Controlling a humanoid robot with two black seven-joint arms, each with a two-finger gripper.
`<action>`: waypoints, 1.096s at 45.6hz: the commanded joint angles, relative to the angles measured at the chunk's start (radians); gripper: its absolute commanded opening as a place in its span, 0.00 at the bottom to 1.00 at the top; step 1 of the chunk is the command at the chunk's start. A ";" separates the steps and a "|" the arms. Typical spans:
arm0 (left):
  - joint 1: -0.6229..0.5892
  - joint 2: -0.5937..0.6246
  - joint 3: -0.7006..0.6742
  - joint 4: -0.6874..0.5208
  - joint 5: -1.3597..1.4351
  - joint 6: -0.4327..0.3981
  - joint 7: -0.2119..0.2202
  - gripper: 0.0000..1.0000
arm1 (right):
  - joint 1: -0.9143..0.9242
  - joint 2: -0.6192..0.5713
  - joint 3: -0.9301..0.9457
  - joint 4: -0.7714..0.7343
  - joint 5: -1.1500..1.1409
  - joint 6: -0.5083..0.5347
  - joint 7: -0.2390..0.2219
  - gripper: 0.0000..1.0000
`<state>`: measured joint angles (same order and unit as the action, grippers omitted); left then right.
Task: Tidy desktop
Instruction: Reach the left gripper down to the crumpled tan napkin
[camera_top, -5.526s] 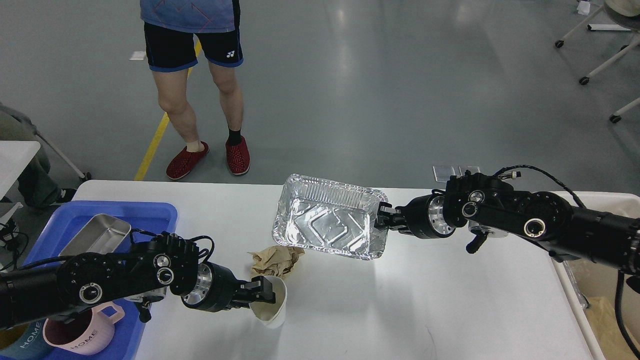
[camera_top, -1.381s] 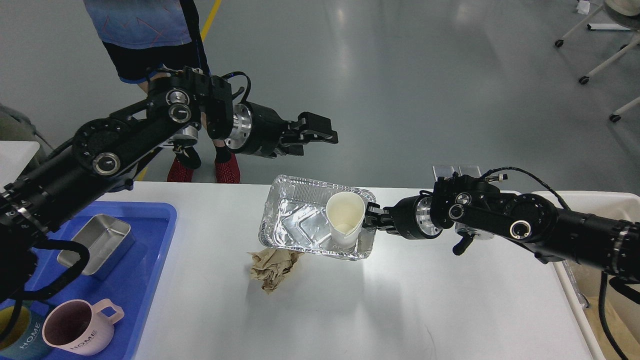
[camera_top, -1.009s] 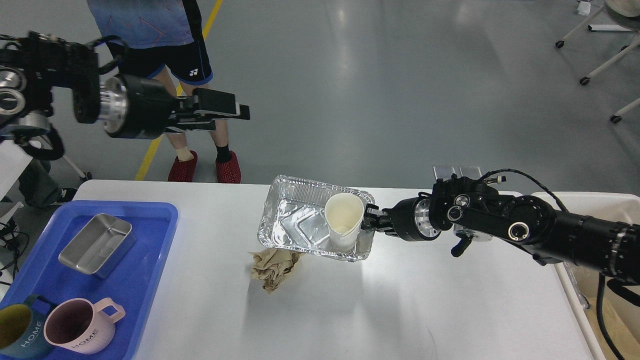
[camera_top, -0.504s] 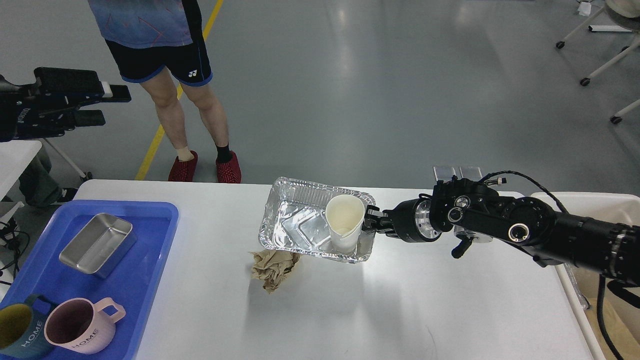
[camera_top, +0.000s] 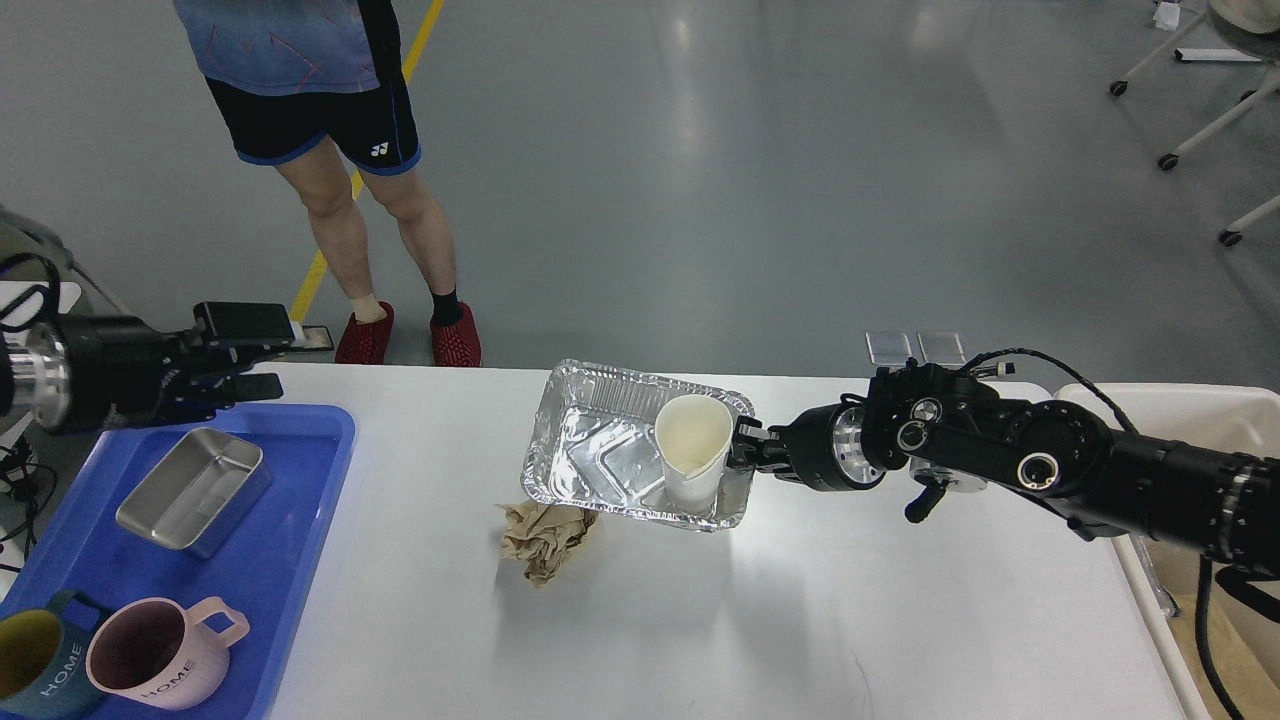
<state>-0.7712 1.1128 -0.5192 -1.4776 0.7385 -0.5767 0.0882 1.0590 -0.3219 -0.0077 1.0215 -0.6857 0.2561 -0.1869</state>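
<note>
The white desktop (camera_top: 820, 620) fills the lower view. My right gripper (camera_top: 745, 452) is shut on the right rim of a foil tray (camera_top: 595, 455) and holds it tilted just above the desktop. A white paper cup (camera_top: 690, 450) stands inside the tray at its right end. A crumpled brown paper (camera_top: 543, 535) lies on the desktop under the tray's front left corner. My left gripper (camera_top: 285, 360) is open and empty, above the desktop's far left edge over the blue tray.
A blue tray (camera_top: 250, 590) at the left holds a steel box (camera_top: 195, 487), a pink mug (camera_top: 160, 665) and a dark teal mug (camera_top: 35, 670). A beige bin (camera_top: 1190, 570) stands off the right edge. A person (camera_top: 340, 150) stands behind the table.
My left arm, after dropping the cup in the foil tray, has swung left and risen above the blue tray's far edge. The right gripper still holds the foil tray, which has shifted slightly.
</note>
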 joint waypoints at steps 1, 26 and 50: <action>0.070 -0.105 0.001 0.020 0.087 0.050 0.007 0.86 | -0.001 0.000 0.008 0.000 0.000 0.000 0.000 0.00; 0.184 -0.442 -0.001 0.289 0.268 0.081 0.064 0.86 | -0.001 -0.002 0.011 0.000 0.000 0.000 0.000 0.00; 0.173 -0.685 0.001 0.425 0.358 0.083 0.064 0.86 | 0.002 -0.009 0.012 0.005 0.002 0.000 0.000 0.00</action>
<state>-0.5938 0.4555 -0.5193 -1.0744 1.0901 -0.4919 0.1518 1.0615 -0.3325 0.0044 1.0266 -0.6842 0.2561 -0.1872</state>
